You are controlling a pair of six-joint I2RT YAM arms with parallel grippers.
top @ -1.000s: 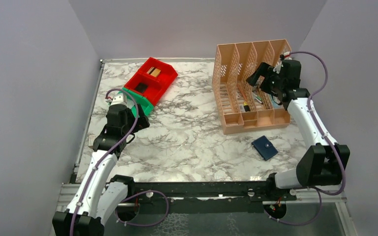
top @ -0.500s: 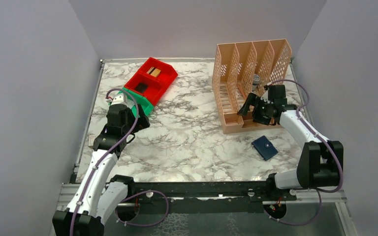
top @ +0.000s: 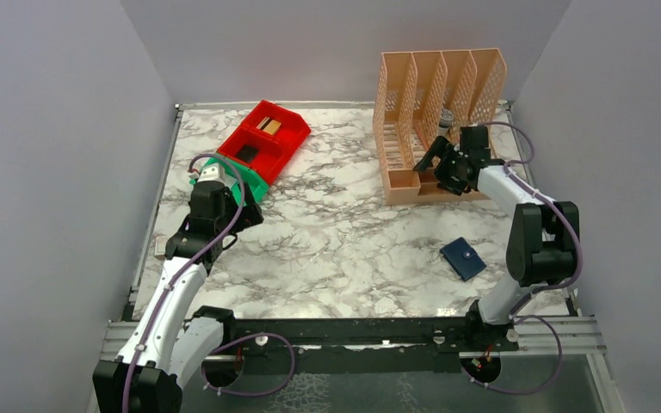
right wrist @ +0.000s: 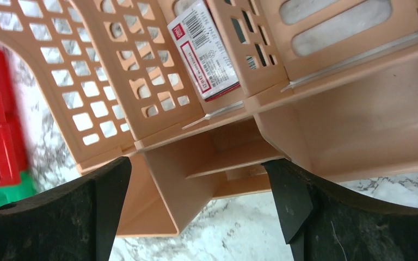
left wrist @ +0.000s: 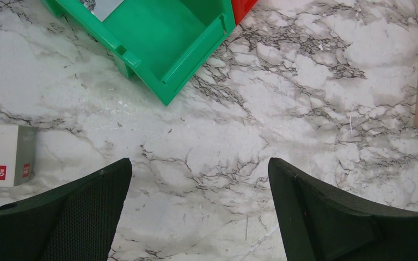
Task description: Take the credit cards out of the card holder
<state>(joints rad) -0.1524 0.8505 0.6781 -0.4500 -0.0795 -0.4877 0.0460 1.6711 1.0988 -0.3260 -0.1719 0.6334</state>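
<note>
The card holder (top: pixel 463 258) is a small dark navy wallet lying closed and flat on the marble table (top: pixel 344 249) at the front right. No credit cards show. My right gripper (top: pixel 435 169) is well behind it, at the low front compartments of the peach file organizer (top: pixel 435 103). In the right wrist view the right gripper (right wrist: pixel 196 163) is open, its fingers either side of a front divider of the organizer (right wrist: pixel 196 163) without clamping it. My left gripper (top: pixel 243 213) hovers at the left, and in its wrist view the left gripper (left wrist: pixel 198 163) is open over bare marble.
A green bin (top: pixel 245 185) and a red bin (top: pixel 262 138) lie just beyond the left gripper; the green bin (left wrist: pixel 158 38) fills the top of the left wrist view. A white box (left wrist: pixel 5 155) sits at the left. A barcoded packet (right wrist: pixel 204 49) stands in the organizer.
My right arm has dropped from above the organizer to its low front edge. The organizer now sits further back on the table. The left arm and the card holder have stayed put.
</note>
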